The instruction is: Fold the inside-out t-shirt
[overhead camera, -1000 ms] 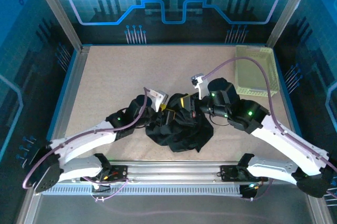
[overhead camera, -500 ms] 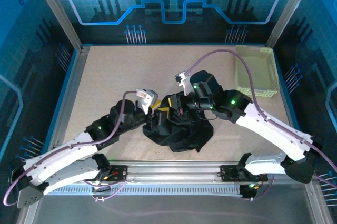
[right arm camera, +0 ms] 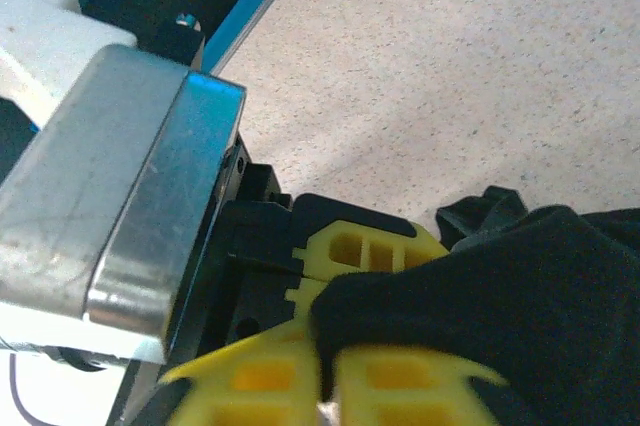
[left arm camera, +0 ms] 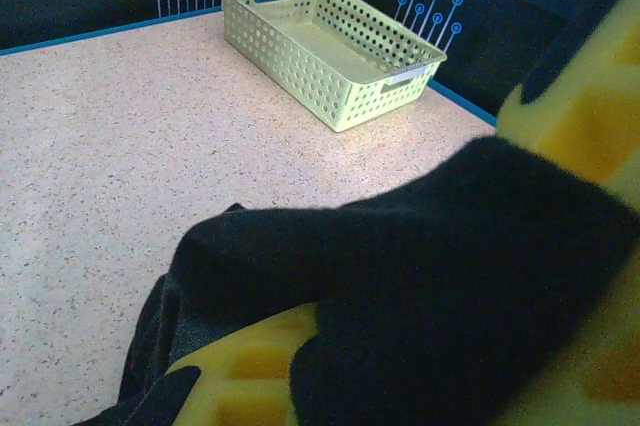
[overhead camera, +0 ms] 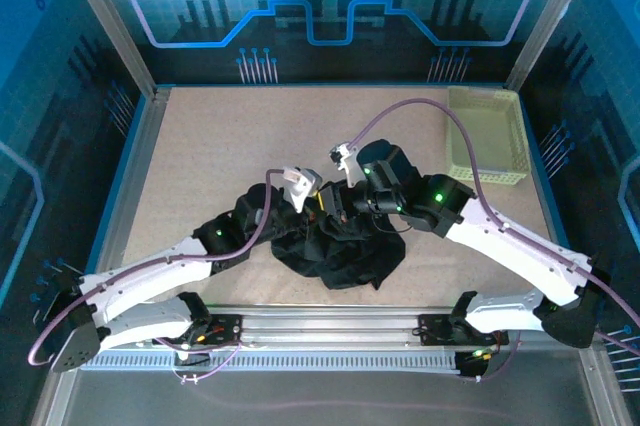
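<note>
1. Squarely at the middle of the worktop's near edge, a crumpled black soft-fabric t-shirt (overhead camera: 345, 254) lies in a heap on the speckled beige worktop (overhead camera: 220, 146), just ahead of the two arm bases.
2. Reaching in from the near left corner, the left claw (overhead camera: 312, 210) is clamped on a fold at the far side of the heap. The left wrist view shows black cloth running between its yellow fingers (left arm camera: 585, 116).
3. Coming from the near right corner, the right claw (overhead camera: 334, 208) meets the same part of the heap, just beside the left claw. Its yellow fingers (right arm camera: 400, 386) stand close together with cloth lying over them, and it cannot be told whether they grip it.
4. At the far right corner, a pale yellow-green perforated plastic basket (overhead camera: 487, 136) sits upright, well apart from the t-shirt.
</note>
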### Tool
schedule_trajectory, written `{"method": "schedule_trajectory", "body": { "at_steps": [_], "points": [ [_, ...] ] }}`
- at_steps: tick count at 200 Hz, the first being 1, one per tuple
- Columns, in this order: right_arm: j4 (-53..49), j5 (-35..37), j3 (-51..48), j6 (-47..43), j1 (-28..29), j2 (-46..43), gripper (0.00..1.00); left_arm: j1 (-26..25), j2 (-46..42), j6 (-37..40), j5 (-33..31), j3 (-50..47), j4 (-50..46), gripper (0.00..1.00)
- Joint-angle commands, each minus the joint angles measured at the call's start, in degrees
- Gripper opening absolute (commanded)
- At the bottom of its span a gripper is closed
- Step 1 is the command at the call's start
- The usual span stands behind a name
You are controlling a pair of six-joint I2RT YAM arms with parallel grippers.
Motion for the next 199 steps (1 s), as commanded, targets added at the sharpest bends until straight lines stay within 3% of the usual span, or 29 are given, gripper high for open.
{"method": "schedule_trajectory", "body": {
  "at_steps": [1,14,31,70,104,144,199],
  "points": [
    [-1.6,6.0,-1.1,-1.0,1.1,-3.6,0.36,0.0,-0.3,-1.9,-2.5,1.3,2.6,0.00],
    [-2.1,9.5,-3.0,-3.0,1.2,-5.8,0.46,0.6,-0.4,-3.2,-3.3,1.3,1.8,0.00],
    [2.3,8.1,-9.1,-9.4,1.6,-9.3,0.54,2.0,0.1,-5.2,-2.6,2.1,-0.3,0.00],
    [7.0,8.1,-18.0,-13.8,3.8,-10.7,0.53,4.5,0.6,-8.6,-1.4,2.3,-2.0,0.00],
    [11.3,10.4,-20.0,-13.5,6.2,-7.7,0.53,5.2,0.5,-8.9,-0.3,2.8,-2.4,0.00],
    [10.1,21.5,-18.6,-12.2,5.1,-3.2,0.53,5.4,-0.1,-8.9,0.3,2.7,-3.1,0.00],
    [9.7,27.0,-16.5,-11.9,3.5,0.6,0.56,5.5,-0.4,-9.3,1.2,2.1,-2.8,0.00]
  ]
}}
